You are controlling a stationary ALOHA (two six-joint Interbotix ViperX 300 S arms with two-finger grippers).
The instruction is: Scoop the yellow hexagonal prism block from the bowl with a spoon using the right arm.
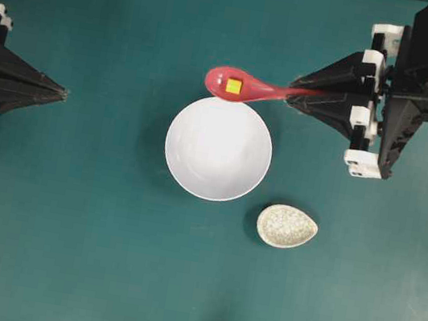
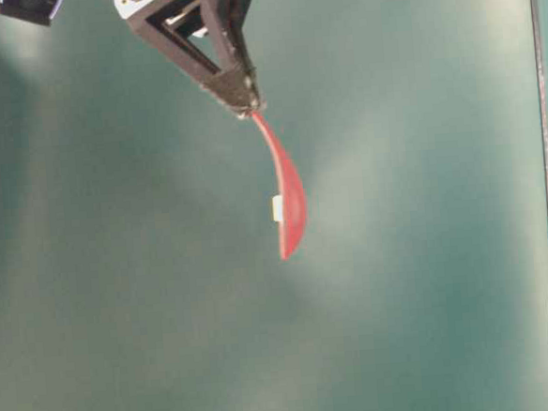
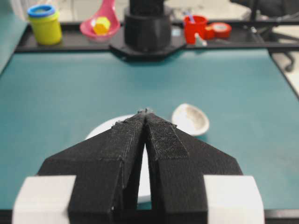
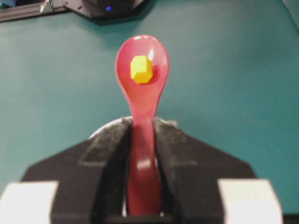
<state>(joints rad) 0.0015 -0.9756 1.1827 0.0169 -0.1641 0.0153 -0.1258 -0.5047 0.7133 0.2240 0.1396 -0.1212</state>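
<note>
- R end effector point(image 1: 296, 94) is clamped on the handle of the spoon point(image 1: 242, 86); in the R wrist view its two black fingers point(image 4: 110, 154) press the handle from both sides.
- Spoon is glossy pink-red, handle pointing right into the end effector, scoop to the left, seen in the overhead view just past the far rim of the bowl point(image 1: 218, 149). The table-level view shows it side-on, off the worktop, held only by the end effector.
- Yellow hexagonal prism block point(image 1: 233, 87) sits inside the spoon's scoop, about mid-scoop; the hex face is clear in the R wrist view point(image 4: 140, 69). It's out of the bowl.
- Bowl: plain white, round, near centre of the teal worktop point(image 1: 61, 250), nothing visible inside it.
- Speckled egg-shaped spoon rest point(image 1: 287, 226) lies on the worktop to the near right of the bowl, close to it but apart.
- L end effector point(image 1: 63, 92) is at the left edge, well apart from bowl & spoon; fingers closed together tip to tip, nothing between them, confirmed in the L wrist view point(image 3: 145, 112).
- L wrist view, far edge beyond the worktop: a yellow tub w/ blue lid point(image 3: 44, 23), a red cup point(image 3: 195, 27) and a red tape roll point(image 3: 219, 29) on a dark ledge.
- Labels/writing: can't make out any legible text or brand in any view; the tub's label is too blurred to read.
- R arm point(image 1: 427, 72) is black w/ white fittings.
</note>
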